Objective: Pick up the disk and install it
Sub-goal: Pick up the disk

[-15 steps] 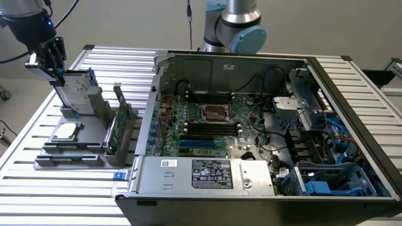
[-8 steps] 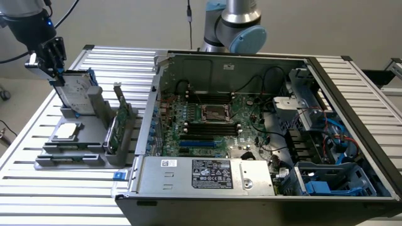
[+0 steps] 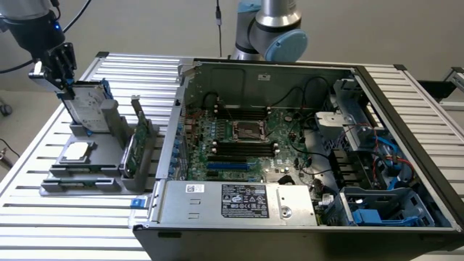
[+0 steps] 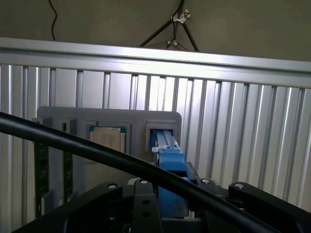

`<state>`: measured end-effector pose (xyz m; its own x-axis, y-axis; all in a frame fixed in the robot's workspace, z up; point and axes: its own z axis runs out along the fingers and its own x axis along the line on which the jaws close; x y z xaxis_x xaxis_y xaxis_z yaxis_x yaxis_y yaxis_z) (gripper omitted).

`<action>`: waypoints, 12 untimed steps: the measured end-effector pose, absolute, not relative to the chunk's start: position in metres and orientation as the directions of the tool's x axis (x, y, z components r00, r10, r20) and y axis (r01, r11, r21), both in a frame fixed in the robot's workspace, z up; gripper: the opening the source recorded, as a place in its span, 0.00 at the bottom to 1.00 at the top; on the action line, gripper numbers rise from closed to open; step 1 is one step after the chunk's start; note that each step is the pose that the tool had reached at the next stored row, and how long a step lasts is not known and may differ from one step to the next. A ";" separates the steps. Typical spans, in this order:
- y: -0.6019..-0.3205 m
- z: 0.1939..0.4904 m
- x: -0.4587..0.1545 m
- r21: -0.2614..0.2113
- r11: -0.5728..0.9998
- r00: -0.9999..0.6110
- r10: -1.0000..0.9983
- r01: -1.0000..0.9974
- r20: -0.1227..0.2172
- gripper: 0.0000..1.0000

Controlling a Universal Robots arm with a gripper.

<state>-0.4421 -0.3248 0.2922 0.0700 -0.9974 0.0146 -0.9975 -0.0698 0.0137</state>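
The hand seems to pinch the disk by its top edge, near the counter's corner. A shallow hold could let the disk twist and jam in the grey stand.

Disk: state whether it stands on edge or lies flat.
On edge: disk stands upright at the grey holder, gripper gripping its top.

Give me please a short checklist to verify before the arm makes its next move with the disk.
1. Grip: gripper closed on the top edge of the disk: ok.
2. Lift: disk clear of the grey holder: cannot tell, its lower end is near the slot.
3. Clearance: green card stands apart from the disk: ok.
4. Access: computer case open on top: ok.
5. Target: blue-railed bay free: cannot tell.
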 end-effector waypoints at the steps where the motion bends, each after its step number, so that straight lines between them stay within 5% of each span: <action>1: -0.325 0.292 -0.442 0.014 -0.070 0.070 -0.997 -0.997 0.015 0.33; 12: -0.325 0.293 -0.442 0.013 -0.070 0.070 -0.997 -0.997 0.015 0.33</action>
<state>-0.4421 -0.3248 0.2929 0.0701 -0.9974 0.0146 -0.9975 -0.0699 0.0135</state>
